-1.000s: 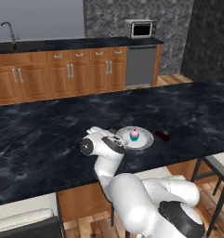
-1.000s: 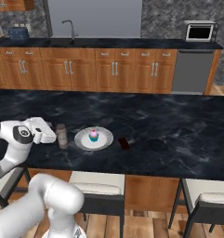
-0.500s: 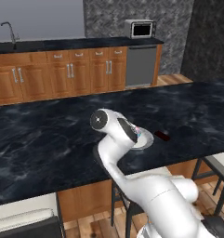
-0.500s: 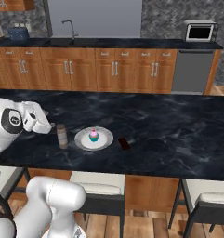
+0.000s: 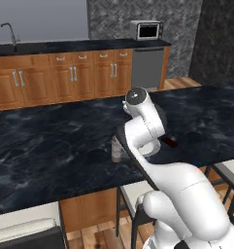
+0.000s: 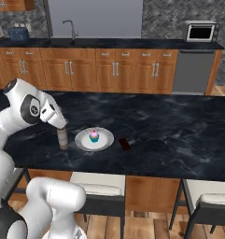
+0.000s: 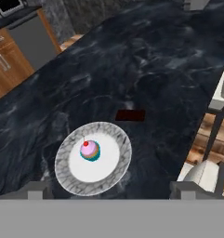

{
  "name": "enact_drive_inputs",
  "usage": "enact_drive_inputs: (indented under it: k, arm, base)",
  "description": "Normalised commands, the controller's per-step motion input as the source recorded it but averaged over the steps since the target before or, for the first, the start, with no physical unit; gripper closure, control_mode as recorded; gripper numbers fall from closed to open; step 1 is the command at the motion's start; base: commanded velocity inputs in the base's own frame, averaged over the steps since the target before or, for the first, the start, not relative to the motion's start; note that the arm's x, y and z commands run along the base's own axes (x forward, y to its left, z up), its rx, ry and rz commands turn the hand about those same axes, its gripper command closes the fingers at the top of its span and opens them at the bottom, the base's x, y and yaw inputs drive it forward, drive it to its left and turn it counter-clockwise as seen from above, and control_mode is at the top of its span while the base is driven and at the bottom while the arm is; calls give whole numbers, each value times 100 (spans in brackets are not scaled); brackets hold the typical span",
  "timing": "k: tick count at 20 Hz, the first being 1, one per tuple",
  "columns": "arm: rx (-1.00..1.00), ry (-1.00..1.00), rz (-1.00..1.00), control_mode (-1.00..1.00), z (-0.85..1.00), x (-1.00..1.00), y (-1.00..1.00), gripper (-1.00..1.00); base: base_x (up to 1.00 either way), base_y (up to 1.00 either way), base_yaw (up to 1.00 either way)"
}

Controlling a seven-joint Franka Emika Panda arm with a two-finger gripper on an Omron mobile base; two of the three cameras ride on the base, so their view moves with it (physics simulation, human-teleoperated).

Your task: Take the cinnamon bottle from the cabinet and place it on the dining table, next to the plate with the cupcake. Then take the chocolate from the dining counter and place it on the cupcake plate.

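Chocolate (image 7: 130,115) is next: bottle (image 6: 62,138) is set beside the plate (image 6: 81,140) near the desk's front edge; the spread, empty hand (image 7: 108,189) must be lowered over it.

Arm rises from the base, elbow bent high, forearm folding back down. Hand (image 6: 51,113) angles downward. Gripper (image 7: 108,189) jaws spread wide, nothing between them; both fingertips (image 7: 36,189) sit far apart at the bottom of the hand view.
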Motion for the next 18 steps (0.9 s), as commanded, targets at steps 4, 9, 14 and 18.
enact_drive_inputs:
  k: [4,9,14,18]
  arm:
    - [24,8,13,-100,29,0,-91,-100]
    - [29,13,22,-100,12,3,-92,-100]
    - [3,29,36,-100,-38,73,-62,-100]
    - [-7,28,53,-100,-90,86,-40,-100]
  base:
    - [0,0,0]
    - [0,0,0]
    - [0,0,0]
    - [0,0,0]
